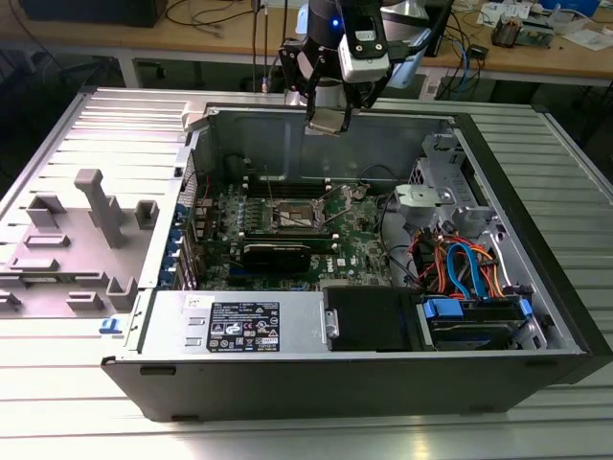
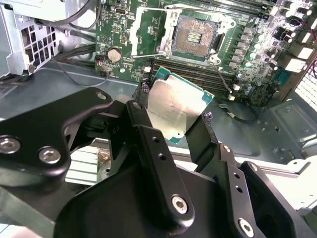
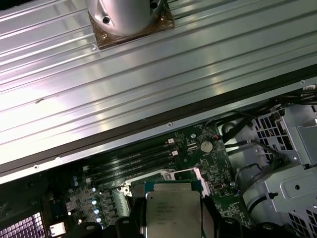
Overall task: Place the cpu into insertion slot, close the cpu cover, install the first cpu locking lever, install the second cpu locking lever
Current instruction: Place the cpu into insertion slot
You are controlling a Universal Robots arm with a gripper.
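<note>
Your gripper [image 2: 174, 123] held the cpu [image 2: 171, 105] above the open case [image 1: 287, 379].
The fingers [image 2: 142, 121] pinched its edges; the insertion slot [image 2: 194, 33] lay bare below, well apart.

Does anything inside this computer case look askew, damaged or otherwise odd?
Nothing stands out. The cpu is held in the end effector, not yet seated, and the slot lies open and empty with no visible damage.
</note>
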